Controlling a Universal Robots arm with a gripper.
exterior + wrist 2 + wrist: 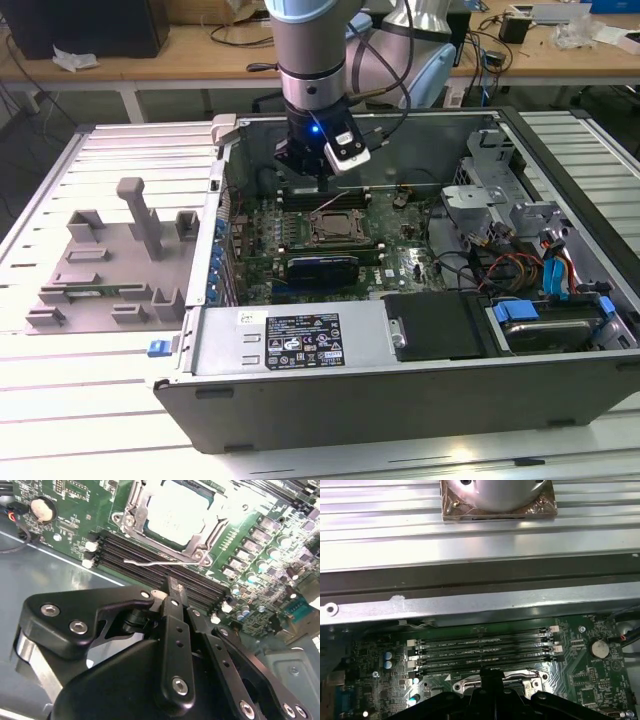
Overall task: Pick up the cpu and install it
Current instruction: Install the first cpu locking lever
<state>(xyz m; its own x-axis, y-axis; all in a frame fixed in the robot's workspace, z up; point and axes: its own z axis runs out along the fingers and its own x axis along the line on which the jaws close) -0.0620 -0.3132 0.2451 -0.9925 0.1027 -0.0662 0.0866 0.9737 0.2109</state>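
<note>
Second wrist view, cpu [176, 511] socketed beyond pincer [170, 591]

The cpu [175, 512] is sitting in the socket [131, 502]. The gripper [172, 592] is hovering above the memory slots [150, 562] beside it.

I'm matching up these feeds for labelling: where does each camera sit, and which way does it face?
Exterior view: off the arm, above the open computer case, facing arm and motherboard.
Second wrist view: on the wrist, looking past the gripper at the cpu in its socket.
First wrist view: on the wrist, facing the memory slots.
Both wrist views share those slots.
</note>
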